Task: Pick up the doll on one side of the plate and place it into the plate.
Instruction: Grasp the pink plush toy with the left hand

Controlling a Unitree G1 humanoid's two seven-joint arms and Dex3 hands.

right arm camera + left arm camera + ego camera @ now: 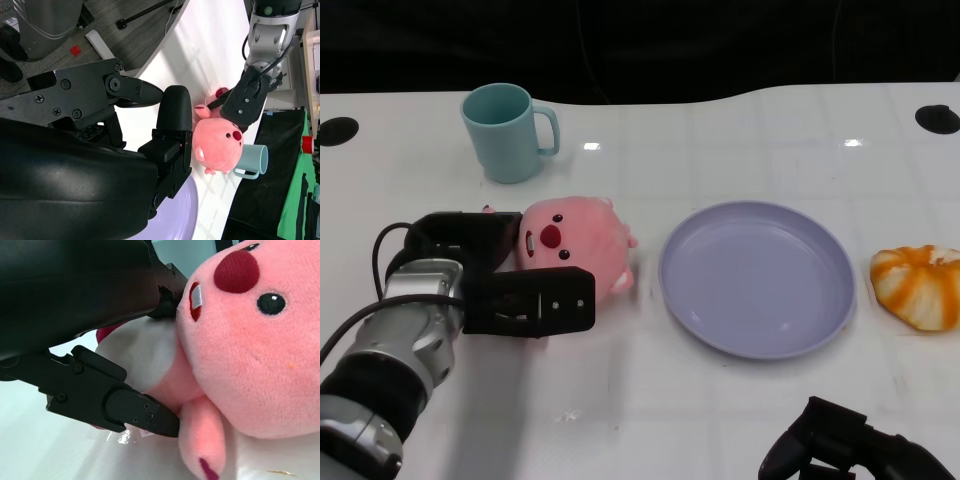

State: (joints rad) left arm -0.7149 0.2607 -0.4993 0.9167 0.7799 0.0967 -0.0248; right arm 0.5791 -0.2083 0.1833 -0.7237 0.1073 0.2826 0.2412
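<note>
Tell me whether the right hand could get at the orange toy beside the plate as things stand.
Probably yes. The right hand sits low at the table's near edge holding nothing, and the orange toy lies alone on bare table on that side, just past the plate. Nothing stands between them.

A white worktop (650, 400) carries everything here, glossy enough to show small glints of light, with a black round mark near each far corner. Toward the far left stands a teal mug (506, 131), upright, its handle turned toward the right. Nearer and just right of it lies a pink plush doll (575, 245), face toward the camera. A lavender plate (756, 277) sits flat on the worktop just beside the doll on the right, with a narrow gap between them. Right of the plate, near the edge of the head view, rests an orange-and-white striped plush piece (920, 286).
</note>
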